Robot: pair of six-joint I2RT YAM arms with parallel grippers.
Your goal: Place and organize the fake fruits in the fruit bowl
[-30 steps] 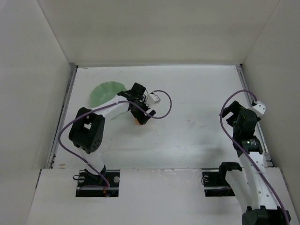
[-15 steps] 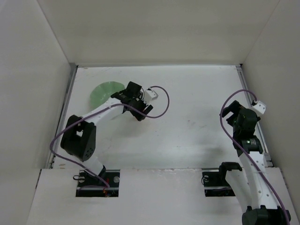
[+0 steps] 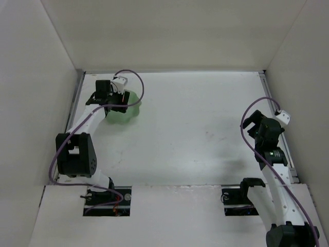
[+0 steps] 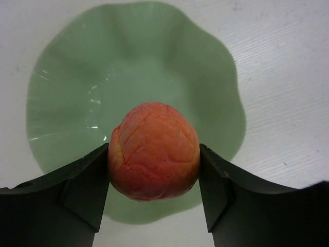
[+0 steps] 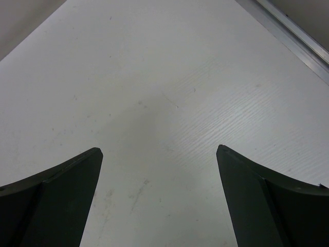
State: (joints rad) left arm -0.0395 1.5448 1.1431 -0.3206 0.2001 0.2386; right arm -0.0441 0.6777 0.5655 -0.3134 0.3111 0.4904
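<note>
Nothing here can be read. The fruit [image 4: 153, 150] and the bowl [image 4: 67, 92] are plain, with no sticker or stamp. The table [image 3: 205, 113] and the walls [image 3: 169, 36] carry no lettering, number or sign. The small white block on the left arm's cable [image 3: 121, 80] and the one on the right arm's cable [image 3: 284, 117] are too small to show whether they bear any print.
</note>
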